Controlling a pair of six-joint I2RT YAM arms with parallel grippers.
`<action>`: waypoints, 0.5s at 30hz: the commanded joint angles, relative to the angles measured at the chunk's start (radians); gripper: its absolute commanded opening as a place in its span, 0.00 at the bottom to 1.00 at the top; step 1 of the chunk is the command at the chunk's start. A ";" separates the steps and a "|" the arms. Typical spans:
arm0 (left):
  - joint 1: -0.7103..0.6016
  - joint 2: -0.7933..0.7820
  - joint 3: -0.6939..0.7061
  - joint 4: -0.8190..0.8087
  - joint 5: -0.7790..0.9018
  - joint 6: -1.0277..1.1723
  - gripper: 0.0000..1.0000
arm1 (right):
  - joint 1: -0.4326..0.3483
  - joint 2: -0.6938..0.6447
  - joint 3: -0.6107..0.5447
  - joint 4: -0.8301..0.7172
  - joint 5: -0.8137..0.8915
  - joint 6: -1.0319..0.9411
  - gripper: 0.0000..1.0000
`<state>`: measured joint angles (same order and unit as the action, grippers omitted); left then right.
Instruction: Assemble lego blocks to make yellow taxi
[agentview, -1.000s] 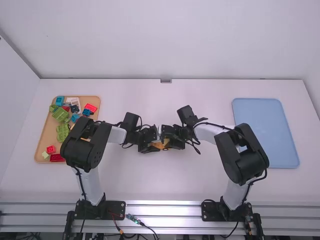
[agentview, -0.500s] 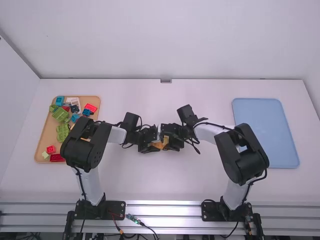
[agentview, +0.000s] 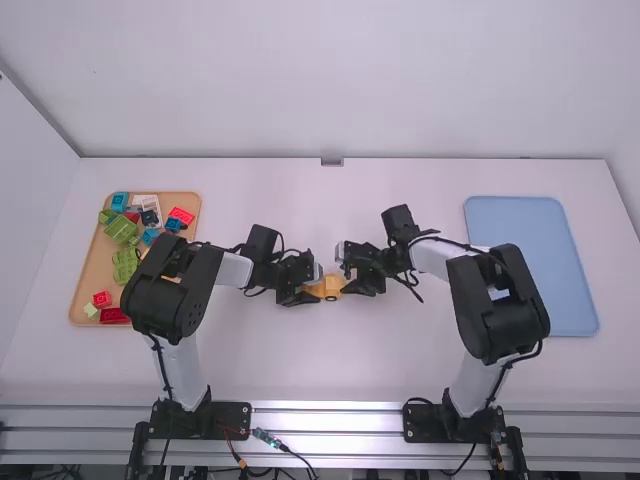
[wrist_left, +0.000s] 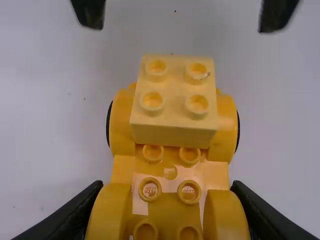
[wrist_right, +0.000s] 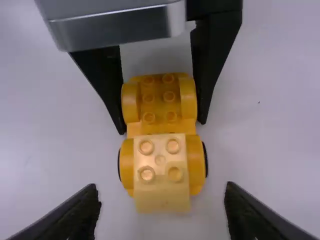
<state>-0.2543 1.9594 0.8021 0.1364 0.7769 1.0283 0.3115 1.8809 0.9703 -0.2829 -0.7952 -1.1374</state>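
In the high view, your left gripper (agentview: 312, 290) and right gripper (agentview: 350, 279) face each other near the centre of the frame, and the car (agentview: 331, 287) is between them. You have the brown tray (agentview: 93, 272) of loose blocks (agentview: 122, 229) at the left and the blue tray (agentview: 530, 265) at the right.

In the left wrist view, your left gripper (wrist_left: 167, 192) grips the car's sides at one end; the pale block (wrist_left: 175, 95) sits on the other.

In the right wrist view, your right gripper (wrist_right: 162, 192) stands wide, its fingers apart from the car and the pale block.
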 joint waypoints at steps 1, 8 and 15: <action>-0.002 0.037 -0.036 -0.023 -0.191 0.015 0.02 | -0.019 -0.026 -0.014 -0.002 -0.062 -0.037 0.41; -0.002 0.037 -0.036 -0.024 -0.190 0.015 0.02 | -0.008 -0.026 -0.067 0.110 -0.055 0.040 0.00; -0.002 0.037 -0.036 -0.024 -0.190 0.016 0.02 | 0.039 -0.026 -0.070 0.127 0.025 0.072 0.00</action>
<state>-0.2543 1.9594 0.8021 0.1360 0.7769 1.0279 0.3370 1.8809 0.9073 -0.1604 -0.7952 -1.0966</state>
